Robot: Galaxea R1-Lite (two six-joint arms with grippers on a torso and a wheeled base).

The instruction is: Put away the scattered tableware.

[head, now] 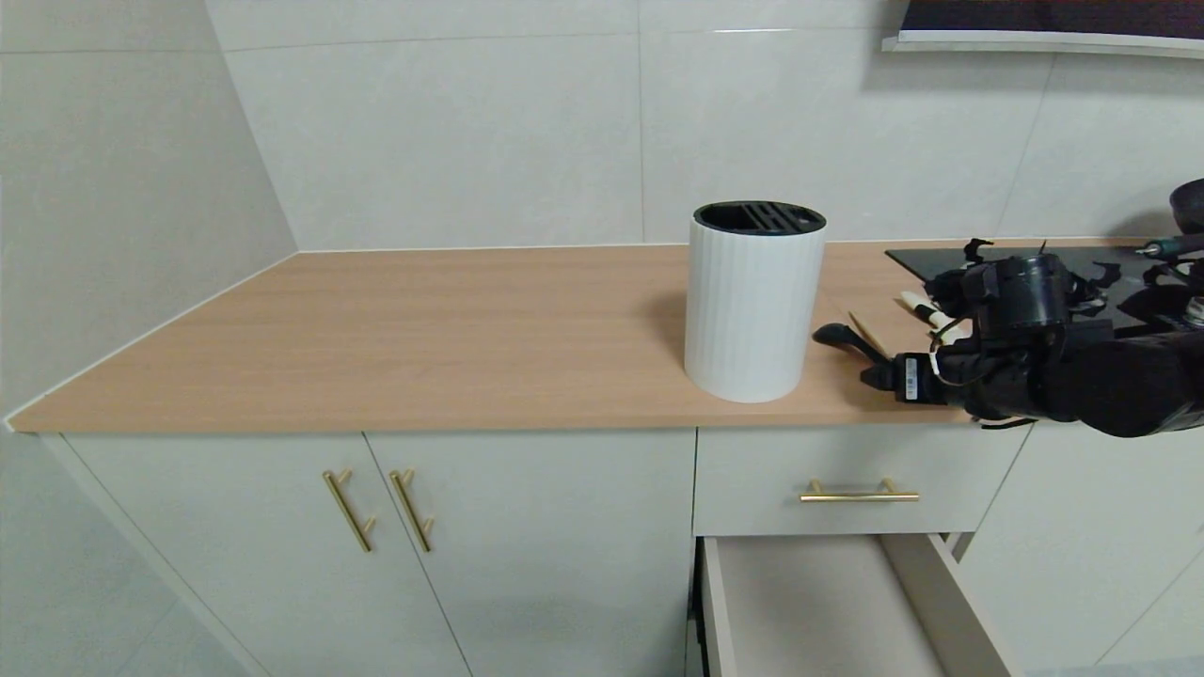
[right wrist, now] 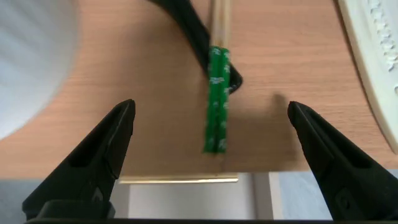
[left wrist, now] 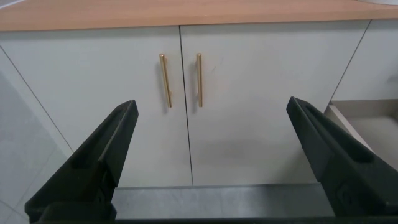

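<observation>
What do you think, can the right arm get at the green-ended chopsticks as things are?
Likely yes: the right gripper hangs open above the chopsticks, which lie bare on the counter. A black utensil lying against them could get caught.

Kitchen. A light wood-grain countertop (head: 423,329) crosses mid-frame below glossy pale wall tiles (head: 451,122). White cabinet doors (head: 527,545) with slim brass bar handles (head: 350,510) occupy the lower left. A flat black glass cooktop (head: 926,259) lies at the right edge, and a white ribbed utensil holder (head: 752,301) stands right of centre.
</observation>
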